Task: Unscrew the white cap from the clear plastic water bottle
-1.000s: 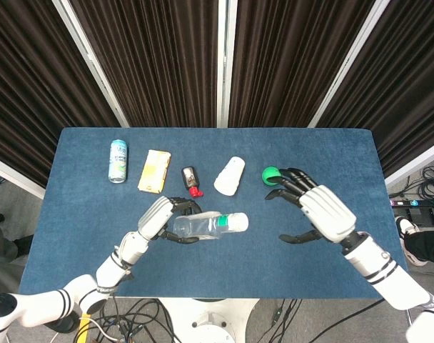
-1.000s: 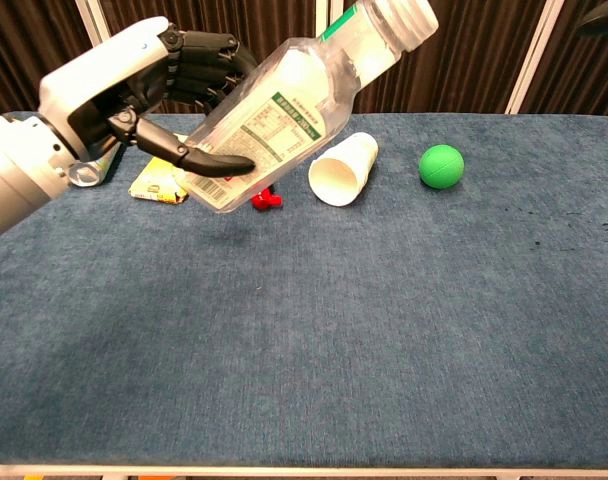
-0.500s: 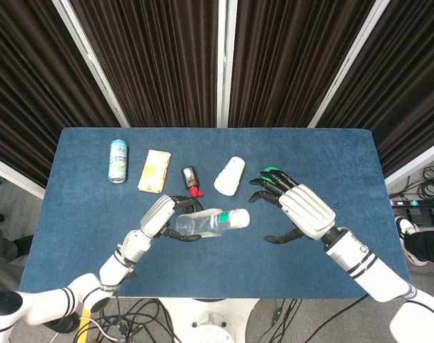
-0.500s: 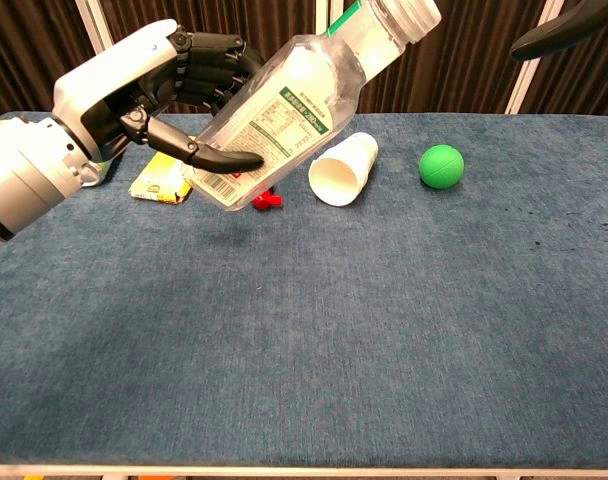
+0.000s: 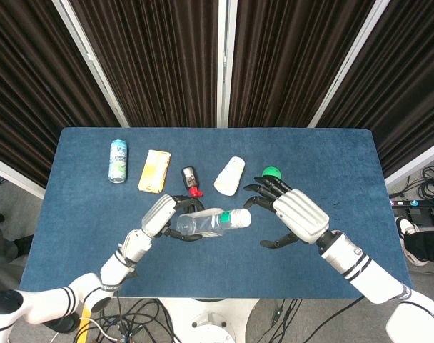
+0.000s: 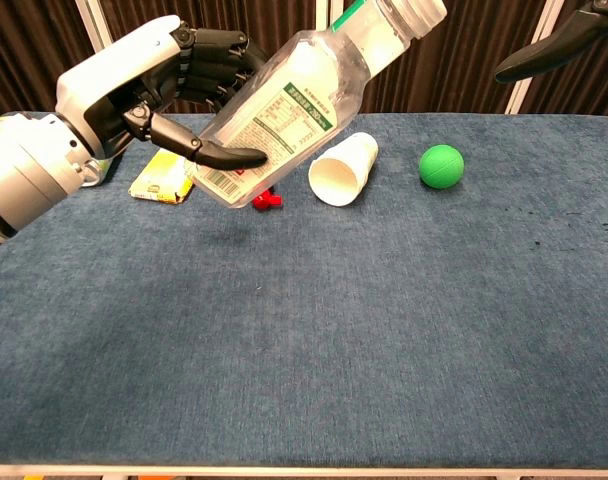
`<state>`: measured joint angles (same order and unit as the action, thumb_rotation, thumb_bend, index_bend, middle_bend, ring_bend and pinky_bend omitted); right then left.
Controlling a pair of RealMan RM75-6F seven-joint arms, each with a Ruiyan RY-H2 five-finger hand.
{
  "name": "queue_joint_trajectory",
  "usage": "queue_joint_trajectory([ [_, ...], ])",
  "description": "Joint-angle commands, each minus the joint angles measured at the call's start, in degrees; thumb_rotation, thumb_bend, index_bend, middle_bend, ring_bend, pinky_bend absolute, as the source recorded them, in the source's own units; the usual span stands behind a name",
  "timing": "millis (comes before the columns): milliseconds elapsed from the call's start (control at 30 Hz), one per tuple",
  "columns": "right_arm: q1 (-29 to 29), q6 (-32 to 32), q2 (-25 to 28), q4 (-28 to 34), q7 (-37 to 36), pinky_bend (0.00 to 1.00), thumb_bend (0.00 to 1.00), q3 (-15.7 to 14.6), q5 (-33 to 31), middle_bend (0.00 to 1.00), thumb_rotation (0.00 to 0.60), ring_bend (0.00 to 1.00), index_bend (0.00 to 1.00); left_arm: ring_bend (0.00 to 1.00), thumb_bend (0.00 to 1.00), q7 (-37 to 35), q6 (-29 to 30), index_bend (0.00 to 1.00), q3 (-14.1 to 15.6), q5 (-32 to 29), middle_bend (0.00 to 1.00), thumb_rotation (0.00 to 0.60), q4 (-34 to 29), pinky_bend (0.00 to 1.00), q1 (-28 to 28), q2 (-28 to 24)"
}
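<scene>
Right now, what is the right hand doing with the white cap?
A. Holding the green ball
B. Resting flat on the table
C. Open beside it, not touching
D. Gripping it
C: the right hand hangs with fingers spread beside the white cap, a gap showing between them.

You have a clear, glossy plastic bottle (image 6: pixel 294 100) with a white ribbed cap (image 6: pixel 416 14) and paper-looking label. The surface (image 6: pixel 384 330) is matt, napped blue cloth. Your left hand (image 6: pixel 144 90) shows smooth white shell and black fingers.
</scene>
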<state>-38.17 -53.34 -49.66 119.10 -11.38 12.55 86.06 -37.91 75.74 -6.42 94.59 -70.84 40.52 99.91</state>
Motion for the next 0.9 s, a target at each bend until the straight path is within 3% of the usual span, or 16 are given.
queue_joint_trajectory([
  [33, 0.05, -0.22, 0.07, -0.04, -0.03, 0.01, 0.0, -0.18, 0.23, 0.12, 0.589, 0.0, 0.31, 0.53, 0.38, 0.23, 0.04, 0.64, 0.1, 0.01, 0.62, 0.6, 0.04, 0.61, 0.1, 0.13],
  [900, -0.28, -0.88, 1.08, 1.2, -1.2, 0.0, 0.0, -1.72, 3.49, 0.12, 0.589, 0.0, 0.31, 0.53, 0.38, -0.34, -1.35, 0.64, 0.3, -1.27, 0.62, 0.6, 0.41, 0.61, 1.05, 0.28],
])
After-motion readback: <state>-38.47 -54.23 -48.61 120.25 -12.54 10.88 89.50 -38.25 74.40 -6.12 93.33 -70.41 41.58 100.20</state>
